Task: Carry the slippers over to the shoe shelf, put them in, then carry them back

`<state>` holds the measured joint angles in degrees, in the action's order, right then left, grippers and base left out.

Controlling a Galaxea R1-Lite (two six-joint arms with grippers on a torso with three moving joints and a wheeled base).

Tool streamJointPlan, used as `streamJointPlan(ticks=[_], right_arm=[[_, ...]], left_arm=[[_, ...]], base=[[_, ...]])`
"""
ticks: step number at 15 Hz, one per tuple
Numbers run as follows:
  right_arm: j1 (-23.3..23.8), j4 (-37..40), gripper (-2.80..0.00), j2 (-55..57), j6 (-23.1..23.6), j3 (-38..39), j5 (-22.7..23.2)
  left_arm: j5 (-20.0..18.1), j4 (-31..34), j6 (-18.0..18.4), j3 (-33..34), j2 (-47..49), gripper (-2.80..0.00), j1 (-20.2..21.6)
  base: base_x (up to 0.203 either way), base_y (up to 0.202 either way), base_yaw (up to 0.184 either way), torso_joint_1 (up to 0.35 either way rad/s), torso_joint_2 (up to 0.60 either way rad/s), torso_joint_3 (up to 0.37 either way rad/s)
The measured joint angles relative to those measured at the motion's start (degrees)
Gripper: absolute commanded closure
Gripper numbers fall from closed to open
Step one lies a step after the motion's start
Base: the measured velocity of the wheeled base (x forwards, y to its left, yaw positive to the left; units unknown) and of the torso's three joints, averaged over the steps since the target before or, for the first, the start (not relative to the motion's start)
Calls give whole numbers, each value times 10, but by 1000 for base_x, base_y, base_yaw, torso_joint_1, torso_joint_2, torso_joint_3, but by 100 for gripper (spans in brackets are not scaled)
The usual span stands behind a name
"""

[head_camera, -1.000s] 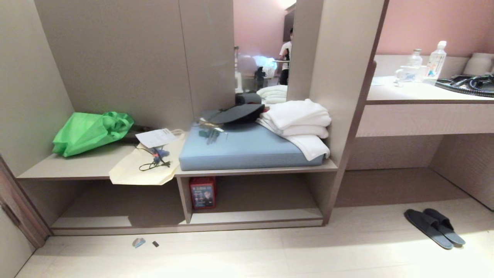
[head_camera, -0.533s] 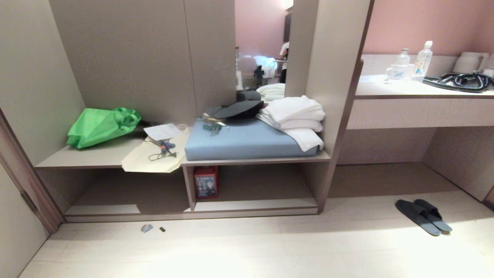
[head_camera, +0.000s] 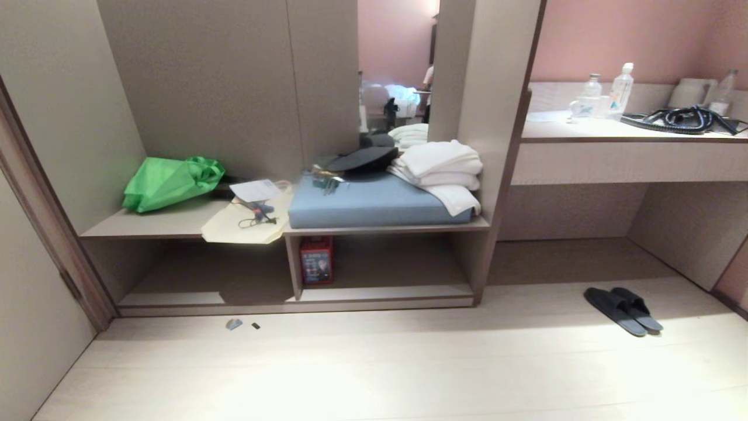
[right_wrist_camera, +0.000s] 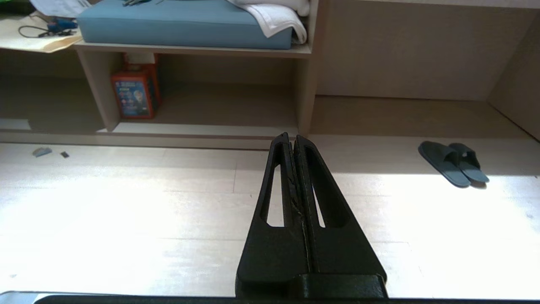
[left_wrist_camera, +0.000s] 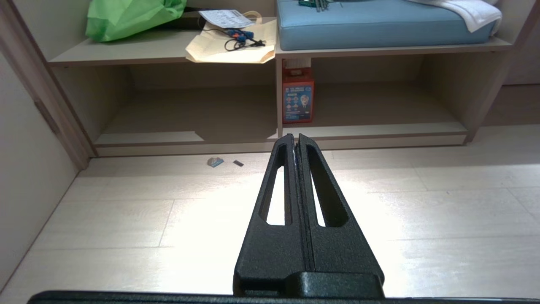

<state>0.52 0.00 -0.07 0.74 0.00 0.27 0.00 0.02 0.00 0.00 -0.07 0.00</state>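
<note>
Dark blue-grey fabric slippers point(head_camera: 623, 302) lie together on the floor, probably soft and light; pinch the strap. Both left gripper point(left_wrist_camera: 295, 137) and right gripper point(right_wrist_camera: 291, 137) have their fingers pressed together, empty.

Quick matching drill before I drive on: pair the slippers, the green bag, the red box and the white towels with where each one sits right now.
Things:
1. slippers
2. green bag
3. red box
4. white towels

Places:
A. on the blue cushion
B. on the floor, to the right of the shelving
C. in the shoe shelf, against its left wall
D. on the upper board, far left

Pairs: 1-B, 2-D, 3-C, 4-A
</note>
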Motion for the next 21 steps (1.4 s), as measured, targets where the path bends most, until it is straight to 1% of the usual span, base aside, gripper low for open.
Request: streamJointPlan(ticks=[21], right_arm=[[0, 0, 0, 0, 0, 0, 0]], left_arm=[[0, 0, 0, 0, 0, 0, 0]], base=[[-196, 0, 1, 2, 2, 2]])
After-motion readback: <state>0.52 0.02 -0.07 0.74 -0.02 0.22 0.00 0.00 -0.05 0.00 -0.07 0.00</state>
